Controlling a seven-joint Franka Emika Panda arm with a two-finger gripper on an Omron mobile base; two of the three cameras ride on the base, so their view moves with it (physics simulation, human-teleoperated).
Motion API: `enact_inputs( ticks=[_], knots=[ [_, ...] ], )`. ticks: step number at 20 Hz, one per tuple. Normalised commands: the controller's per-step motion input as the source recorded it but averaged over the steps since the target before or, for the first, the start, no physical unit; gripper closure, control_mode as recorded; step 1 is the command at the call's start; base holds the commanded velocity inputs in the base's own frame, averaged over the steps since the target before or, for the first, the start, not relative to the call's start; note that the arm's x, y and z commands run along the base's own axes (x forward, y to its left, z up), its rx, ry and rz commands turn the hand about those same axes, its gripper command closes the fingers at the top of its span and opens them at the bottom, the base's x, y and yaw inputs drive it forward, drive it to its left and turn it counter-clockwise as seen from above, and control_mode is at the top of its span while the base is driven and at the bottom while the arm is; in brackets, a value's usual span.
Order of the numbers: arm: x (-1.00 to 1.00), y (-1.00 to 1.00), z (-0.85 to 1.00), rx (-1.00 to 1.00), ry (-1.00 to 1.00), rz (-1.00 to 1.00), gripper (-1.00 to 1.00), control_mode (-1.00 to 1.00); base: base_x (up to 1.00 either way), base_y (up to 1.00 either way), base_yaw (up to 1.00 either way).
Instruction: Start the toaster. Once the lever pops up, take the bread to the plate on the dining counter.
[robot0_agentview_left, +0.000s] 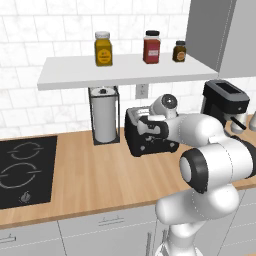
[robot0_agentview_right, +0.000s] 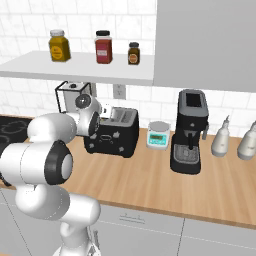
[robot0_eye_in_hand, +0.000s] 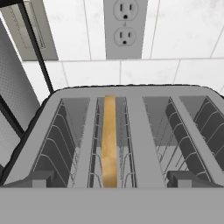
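No legible text on the jars (robot0_agentview_left: 103, 48), toaster (robot0_agentview_right: 111, 132) or scale (robot0_agentview_right: 158, 135).

The toaster (robot0_agentview_left: 150, 132) is seen as a boxy black appliance with rounded corners, set upright on the wooden countertop against the white-tiled wall. Its dark front with small light marks is shown in the right base view (robot0_agentview_right: 112, 134), and a grey metal top is seen above it. Four long slots lined with wire guides are shown from above in the hand view (robot0_eye_in_hand: 131, 131), running side by side away from the camera. The bread (robot0_eye_in_hand: 109, 142) is seen edge-on as a thin tan strip, stood upright in the second slot from the left of that view, its top edge sunk between the guides.
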Motion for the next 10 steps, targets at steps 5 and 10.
enact_inputs(
  ticks=[5,10],
  knots=[
    [0.00,0.00,0.00,0.00,0.00,0.00,-1.00,-1.00,0.00,0.00,0.00],
    [0.00,0.00,0.00,0.00,0.00,0.00,-1.00,-1.00,0.00,0.00,0.00]
  ],
)
